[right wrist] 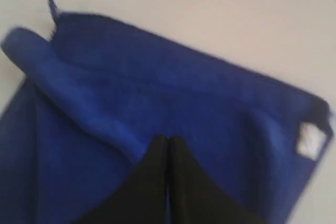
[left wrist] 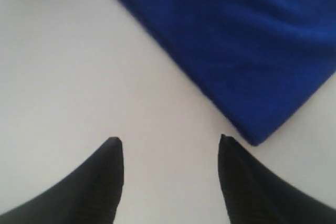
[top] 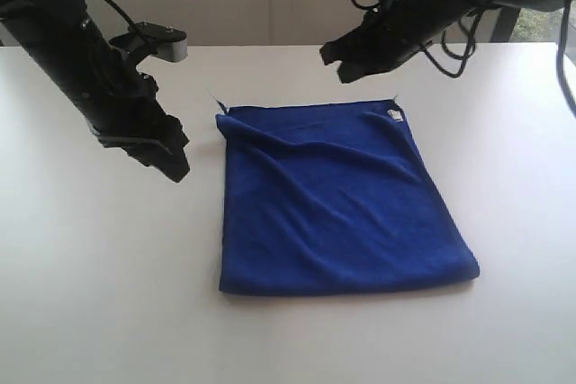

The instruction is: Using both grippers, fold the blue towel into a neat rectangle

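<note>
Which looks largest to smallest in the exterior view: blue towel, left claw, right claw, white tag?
1. blue towel
2. left claw and right claw: look alike, nearness unsure, not ranked
3. white tag

Towel (top: 342, 204) folded, rumpled, lying flat, tag (top: 394, 115) at far corner. Left gripper (left wrist: 170, 142) agape beside it; right gripper (right wrist: 168, 140) closed above.

The blue towel (top: 333, 204) is a deep, even royal blue with no print, shading darker along its creases. Its small tag (right wrist: 310, 140), near the tips of the right gripper (right wrist: 168, 139), is white. That gripper is plain black, as is the left gripper (left wrist: 170, 140). The table (top: 90, 294) beneath both is unpatterned white.
</note>
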Robot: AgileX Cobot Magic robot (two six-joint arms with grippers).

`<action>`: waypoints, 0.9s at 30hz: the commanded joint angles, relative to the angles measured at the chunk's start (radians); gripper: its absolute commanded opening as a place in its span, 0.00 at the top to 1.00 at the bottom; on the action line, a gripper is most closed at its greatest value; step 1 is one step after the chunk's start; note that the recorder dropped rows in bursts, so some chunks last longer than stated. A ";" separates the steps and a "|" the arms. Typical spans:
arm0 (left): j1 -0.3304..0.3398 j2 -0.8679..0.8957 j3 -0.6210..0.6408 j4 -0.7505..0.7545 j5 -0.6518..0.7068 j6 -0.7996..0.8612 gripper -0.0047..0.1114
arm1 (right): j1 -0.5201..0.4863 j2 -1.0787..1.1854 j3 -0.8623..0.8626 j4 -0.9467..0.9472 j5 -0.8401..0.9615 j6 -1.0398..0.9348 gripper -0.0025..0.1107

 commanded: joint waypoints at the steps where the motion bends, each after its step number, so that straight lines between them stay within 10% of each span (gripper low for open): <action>1: 0.000 -0.011 0.036 -0.180 -0.045 0.112 0.53 | -0.012 -0.068 0.028 -0.256 0.160 0.183 0.98; 10: 0.000 0.022 0.151 -0.381 -0.222 0.162 0.96 | -0.012 -0.128 0.281 -0.256 0.051 0.217 0.98; 27: -0.043 0.262 0.165 -0.634 -0.424 0.379 0.96 | -0.012 -0.116 0.365 -0.272 -0.066 0.221 0.98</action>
